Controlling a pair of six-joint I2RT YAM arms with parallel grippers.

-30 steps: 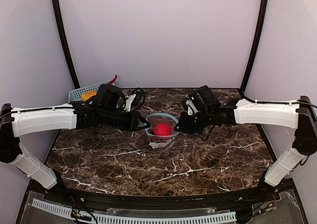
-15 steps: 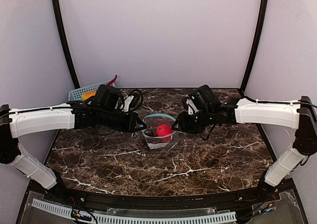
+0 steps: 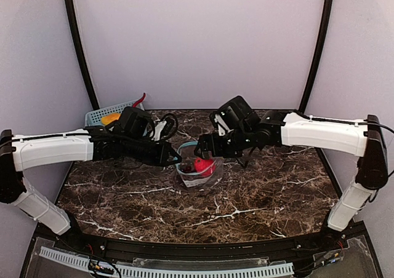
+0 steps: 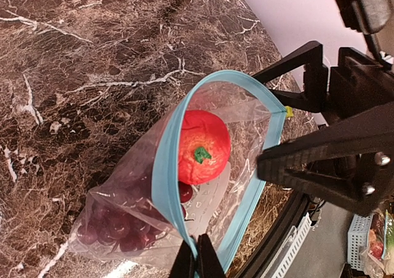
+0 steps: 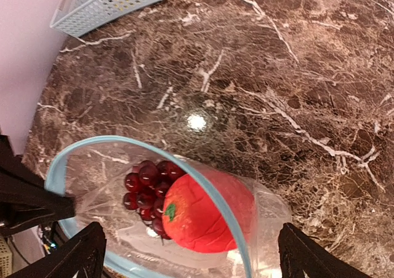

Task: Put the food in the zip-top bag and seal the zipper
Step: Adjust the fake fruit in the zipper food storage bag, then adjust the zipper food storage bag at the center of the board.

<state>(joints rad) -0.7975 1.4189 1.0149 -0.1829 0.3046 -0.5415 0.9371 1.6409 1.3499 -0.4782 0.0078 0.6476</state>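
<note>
Fingers first: the left fingers [image 4: 197, 262] are pressed together, clamped on the teal-blue zipper [image 4: 163, 167] at the near end of the bag's mouth. You can see the strip run right into the pinch in the left wrist view. Over on the other side, the right fingers [image 3: 205, 150] are spread wide apart, straddling the far end of that mouth. They grip nothing, and whether either 1 brushes the plastic I can't tell.

Between the 2 arms sits the zip-top bag [image 4: 240, 106], clear and crinkled, its mouth gaping in an oval loop, so the zipper is unsealed. Inside are 2 pieces of food. The red round fruit [image 4: 203, 146], with a green stem mark on it, lies just under the opening. The dark purple grape bunch [image 4: 117, 226] is packed deeper toward the bag's closed end, touching the fruit.

Moving outward, the bag is over the middle of the dark brown marble counter [image 3: 246, 204], a little toward the back. Well apart from it, at the back-left corner, is the light blue mesh basket [image 3: 92, 117]. A yellow piece [image 3: 111, 117] shows inside it.
</note>
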